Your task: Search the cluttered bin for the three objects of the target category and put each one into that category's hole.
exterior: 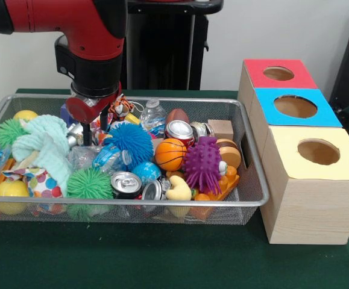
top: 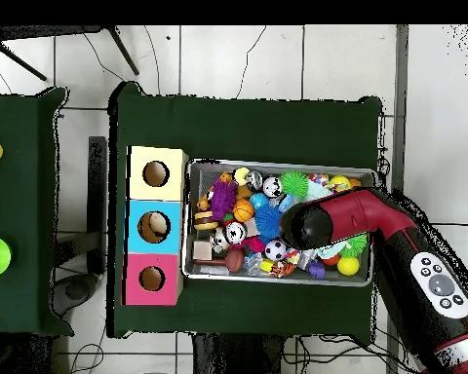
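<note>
I see a wire mesh bin [exterior: 246,198] of shiny metal. The cans [exterior: 125,183] look like glossy metal, the bottle [exterior: 154,117] clear plastic. The spiky purple ball [exterior: 202,164] seems rubbery, the cloth [exterior: 44,147] soft, the boxes [exterior: 310,208] matt pale wood.

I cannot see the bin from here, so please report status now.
Gripper low over bin, fingers down in the clutter, grip unclear. Three-hole box beside bin. Blue spiky ball close alongside.
</note>
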### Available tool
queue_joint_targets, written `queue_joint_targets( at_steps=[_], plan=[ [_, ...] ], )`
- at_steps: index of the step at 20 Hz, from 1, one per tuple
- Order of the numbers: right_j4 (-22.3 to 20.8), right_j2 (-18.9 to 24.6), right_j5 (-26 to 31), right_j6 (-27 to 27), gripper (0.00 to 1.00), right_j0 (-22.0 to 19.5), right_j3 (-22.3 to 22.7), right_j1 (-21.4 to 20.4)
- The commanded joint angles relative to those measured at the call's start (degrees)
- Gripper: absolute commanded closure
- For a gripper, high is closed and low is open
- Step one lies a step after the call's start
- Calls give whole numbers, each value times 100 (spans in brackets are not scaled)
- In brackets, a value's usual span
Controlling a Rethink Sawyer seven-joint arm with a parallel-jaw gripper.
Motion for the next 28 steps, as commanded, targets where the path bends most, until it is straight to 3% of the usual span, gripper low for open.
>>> queue_joint_targets(
  at_steps=[1, 25, 28],
  plan=[
    [-121, -307, 356, -1331, 0, -1, -202, 200],
    [-212, -680, 422, -1198, 0, 253, -471, 483],
    [-70, -714, 586, -1027, 0, 354, -360, 265]
  ],
)
